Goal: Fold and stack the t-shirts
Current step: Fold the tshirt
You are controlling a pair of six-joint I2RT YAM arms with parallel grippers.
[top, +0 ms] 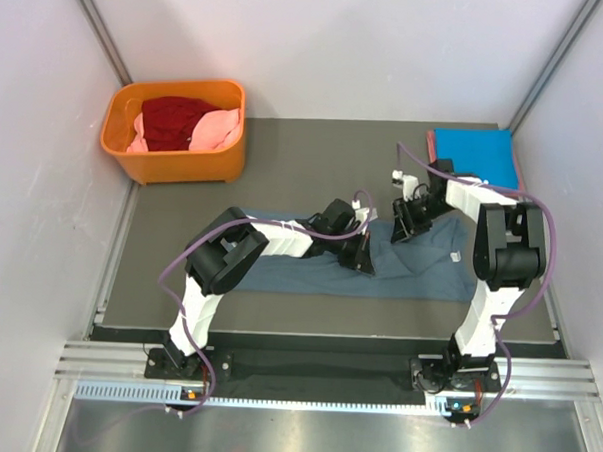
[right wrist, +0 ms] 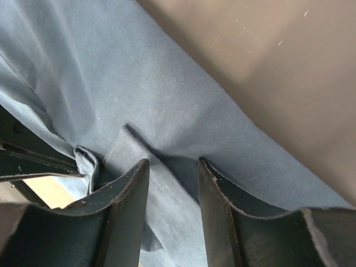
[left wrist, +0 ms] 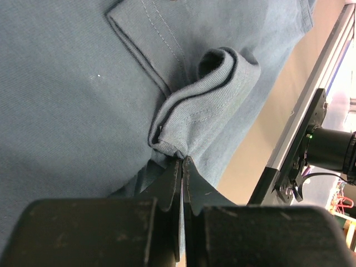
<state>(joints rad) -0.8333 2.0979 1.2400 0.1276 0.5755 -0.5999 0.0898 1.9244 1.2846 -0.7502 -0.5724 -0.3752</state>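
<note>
A slate grey-blue t-shirt (top: 425, 269) lies partly folded across the middle of the table, with a small white tag (top: 454, 256) showing. My left gripper (top: 365, 254) is shut on a bunched fold of its hem (left wrist: 206, 105), the cloth pinched between the tips (left wrist: 183, 162). My right gripper (top: 406, 227) hovers open just above the same shirt (right wrist: 183, 100), with a raised fold of cloth between its fingers (right wrist: 173, 164). A folded bright blue t-shirt (top: 475, 154) lies at the back right on a salmon-red one (top: 430, 148). Dark red (top: 174, 120) and pink (top: 218, 130) shirts fill the basket.
The orange plastic basket (top: 174, 165) stands at the back left corner. White walls close in both sides and the back. An aluminium rail (left wrist: 317, 83) runs along the table's near edge. In the right wrist view the left arm's fingers (right wrist: 33, 161) sit close by.
</note>
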